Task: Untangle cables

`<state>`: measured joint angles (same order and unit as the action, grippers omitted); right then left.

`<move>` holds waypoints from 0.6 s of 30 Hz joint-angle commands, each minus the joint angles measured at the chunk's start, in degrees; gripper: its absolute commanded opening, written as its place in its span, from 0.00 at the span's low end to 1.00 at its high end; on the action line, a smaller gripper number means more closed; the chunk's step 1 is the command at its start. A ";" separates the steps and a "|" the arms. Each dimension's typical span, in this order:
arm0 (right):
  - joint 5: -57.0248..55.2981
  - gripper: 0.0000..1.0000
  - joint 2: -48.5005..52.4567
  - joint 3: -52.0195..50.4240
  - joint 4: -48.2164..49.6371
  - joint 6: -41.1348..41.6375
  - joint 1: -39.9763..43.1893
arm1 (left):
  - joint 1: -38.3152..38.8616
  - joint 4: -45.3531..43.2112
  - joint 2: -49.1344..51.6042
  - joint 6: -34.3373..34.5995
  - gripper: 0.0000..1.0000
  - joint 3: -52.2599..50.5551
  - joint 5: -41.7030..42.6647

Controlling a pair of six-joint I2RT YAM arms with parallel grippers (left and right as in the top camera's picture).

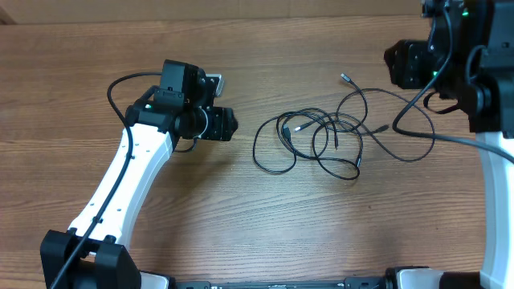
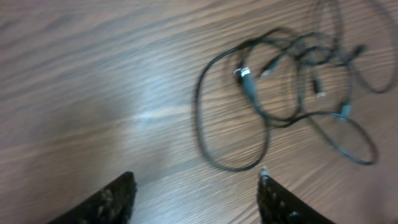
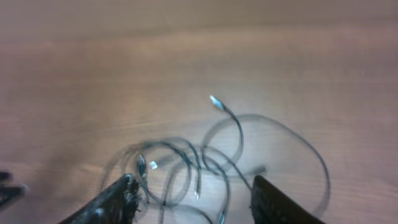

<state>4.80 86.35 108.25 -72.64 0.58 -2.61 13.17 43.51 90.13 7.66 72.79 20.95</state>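
Brown wood-grain table (image 1: 241, 233) bears everything. At left, the left gripper (image 2: 196, 190) hangs open and empty, near the heap. The thin black cables (image 1: 321, 138) lie mid-table in overlapping loops, small plugs poking out. At right, the right gripper (image 3: 193, 190) is open too, holding nothing. The risk I see is that a pinch across crossed strands drags the whole tangle tighter.

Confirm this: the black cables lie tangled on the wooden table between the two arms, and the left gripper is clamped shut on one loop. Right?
Not quite. The left gripper is open and holds nothing: the left wrist view shows its fingers spread over bare table, with the cables lying ahead of them. The rest stands.
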 commanded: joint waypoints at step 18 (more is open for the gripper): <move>-1.18 0.99 1.53 -0.92 -9.11 12.87 15.96 | 18.12 -16.02 13.29 3.08 0.76 4.22 -17.33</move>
<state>2.00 87.99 107.22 -81.19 12.93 11.51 28.56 28.47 99.33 10.02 74.37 13.28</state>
